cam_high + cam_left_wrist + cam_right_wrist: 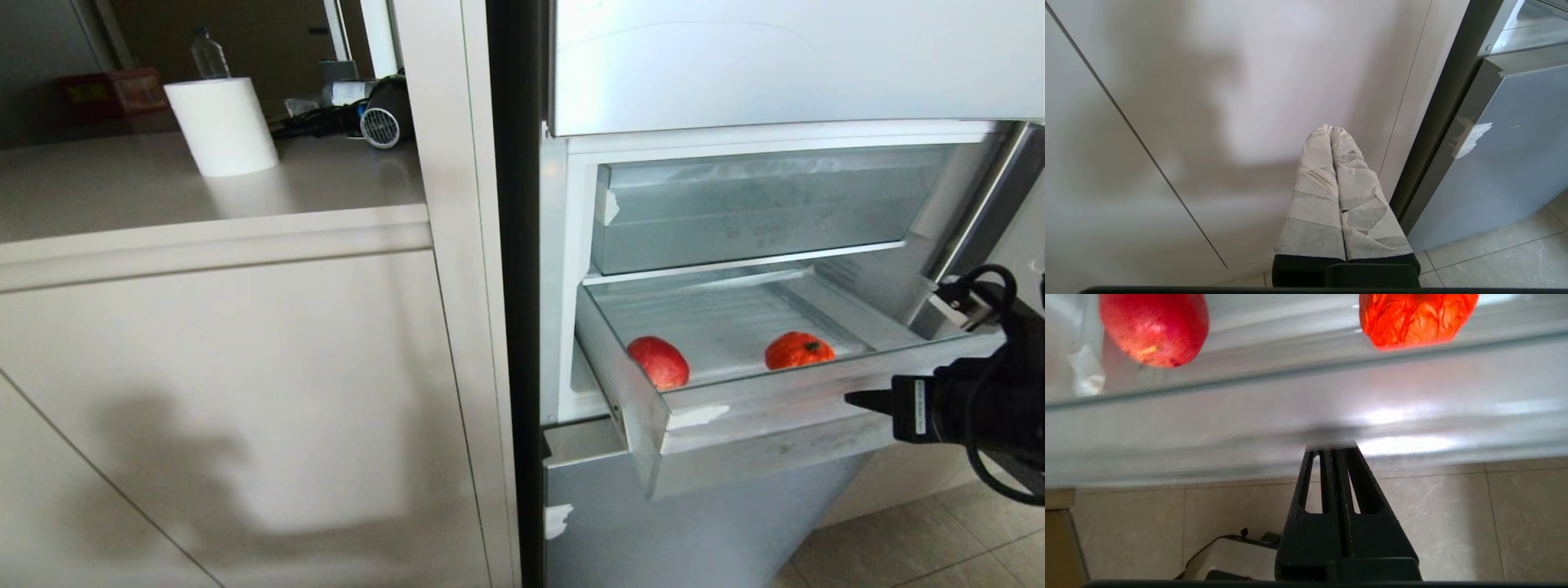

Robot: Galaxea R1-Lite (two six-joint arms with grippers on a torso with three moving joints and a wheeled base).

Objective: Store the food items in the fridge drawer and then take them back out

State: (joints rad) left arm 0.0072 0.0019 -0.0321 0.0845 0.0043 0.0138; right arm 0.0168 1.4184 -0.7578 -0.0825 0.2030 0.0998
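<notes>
Clear fridge drawer [735, 416] pulled out, red apple [658, 362], orange pumpkin-like fruit [798, 350] inside

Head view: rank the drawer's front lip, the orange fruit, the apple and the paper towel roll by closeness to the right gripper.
From the right gripper, shut, at the drawer front:
1. Drawer front lip, right at the fingertips.
2. Orange fruit, inside the drawer, right side.
3. Apple, inside the drawer, left corner.
4. Paper towel roll, far left on the counter.

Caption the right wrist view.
Shut right gripper meets the fridge drawer's front lip; apple and pumpkin inside.
</notes>
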